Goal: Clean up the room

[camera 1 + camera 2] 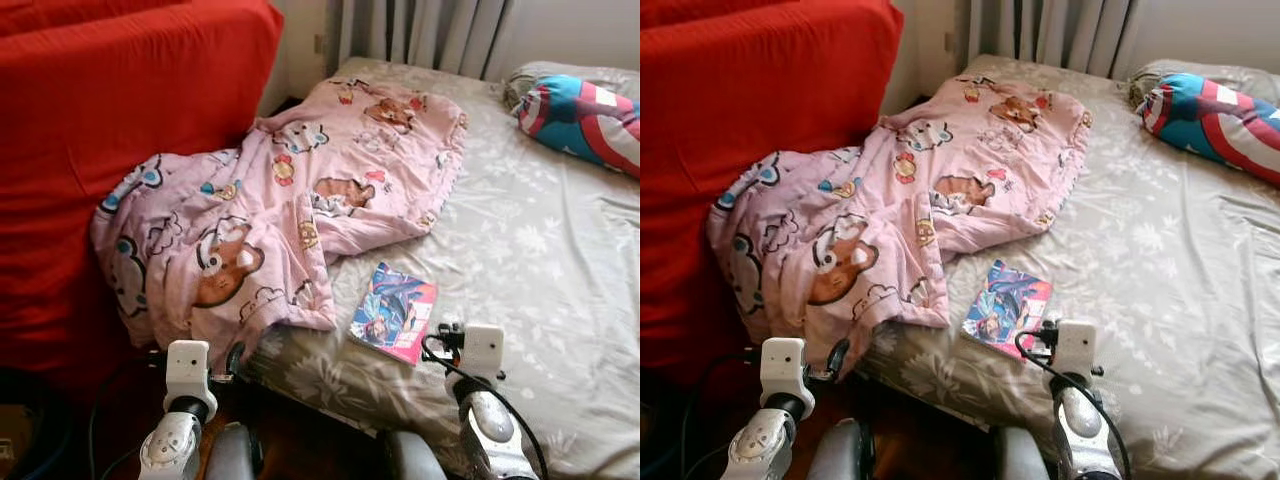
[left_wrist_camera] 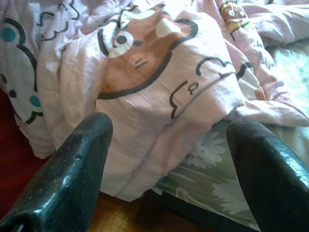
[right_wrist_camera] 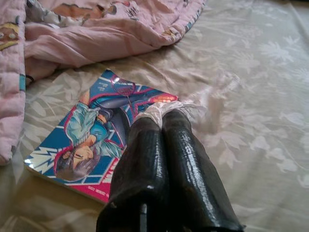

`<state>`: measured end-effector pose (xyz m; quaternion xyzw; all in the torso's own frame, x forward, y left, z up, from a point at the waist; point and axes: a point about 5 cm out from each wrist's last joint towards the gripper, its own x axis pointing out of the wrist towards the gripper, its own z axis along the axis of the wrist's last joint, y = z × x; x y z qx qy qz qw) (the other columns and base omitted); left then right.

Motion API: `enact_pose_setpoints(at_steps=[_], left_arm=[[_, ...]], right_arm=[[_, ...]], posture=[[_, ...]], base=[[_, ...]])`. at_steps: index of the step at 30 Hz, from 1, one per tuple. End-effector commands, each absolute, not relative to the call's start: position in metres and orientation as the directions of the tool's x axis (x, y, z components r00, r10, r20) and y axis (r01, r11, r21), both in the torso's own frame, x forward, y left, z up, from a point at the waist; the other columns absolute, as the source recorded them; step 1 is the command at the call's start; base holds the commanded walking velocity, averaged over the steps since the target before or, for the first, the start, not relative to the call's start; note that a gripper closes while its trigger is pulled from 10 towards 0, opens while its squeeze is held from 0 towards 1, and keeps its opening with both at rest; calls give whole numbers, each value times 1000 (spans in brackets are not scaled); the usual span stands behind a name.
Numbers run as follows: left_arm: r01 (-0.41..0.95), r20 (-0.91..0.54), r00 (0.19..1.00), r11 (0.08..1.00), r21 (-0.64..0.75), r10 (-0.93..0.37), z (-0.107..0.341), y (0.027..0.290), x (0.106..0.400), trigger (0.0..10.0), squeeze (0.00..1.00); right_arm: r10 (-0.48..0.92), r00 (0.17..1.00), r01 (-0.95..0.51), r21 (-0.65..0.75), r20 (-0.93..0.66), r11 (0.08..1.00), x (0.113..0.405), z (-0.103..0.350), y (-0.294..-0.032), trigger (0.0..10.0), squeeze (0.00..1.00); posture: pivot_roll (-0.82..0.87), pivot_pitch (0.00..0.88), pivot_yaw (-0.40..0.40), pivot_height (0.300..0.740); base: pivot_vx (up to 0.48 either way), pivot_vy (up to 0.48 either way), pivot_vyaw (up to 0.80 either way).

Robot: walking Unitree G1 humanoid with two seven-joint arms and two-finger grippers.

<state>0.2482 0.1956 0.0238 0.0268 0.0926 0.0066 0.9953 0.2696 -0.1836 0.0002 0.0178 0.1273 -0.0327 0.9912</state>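
Left wrist view: my left gripper gapes wide at the blanket drooping off the bed edge, soft and light, grab its hanging hem; right gripper pinched closed over the book.

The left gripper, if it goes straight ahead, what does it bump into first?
Most likely the pink cartoon blanket where it hangs over the bed's edge. The left gripper points at it with fingers open. How far off it is cannot be told.
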Motion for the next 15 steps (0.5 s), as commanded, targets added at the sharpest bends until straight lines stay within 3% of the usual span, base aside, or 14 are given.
enact_pose_setpoints(at_steps=[1,8,15], left_arm=[[-20,-205,978,999,44,29,19,199,249,10000,0],[-23,-302,952,998,55,38,0,204,245,10000,0],[-64,-434,897,997,52,80,-22,214,238,10000,0]], right_arm=[[-68,955,74,10,-290,997,265,-5,-188,10000,0],[-77,927,73,-25,-366,997,256,-17,-197,10000,0],[-92,877,83,-40,-472,996,244,-33,-203,10000,0]], posture=[[-64,40,-35,693],[-39,10,-43,740],[-36,3,-44,740]], base=[[0,0,0],[0,0,0],[0,0,0]])
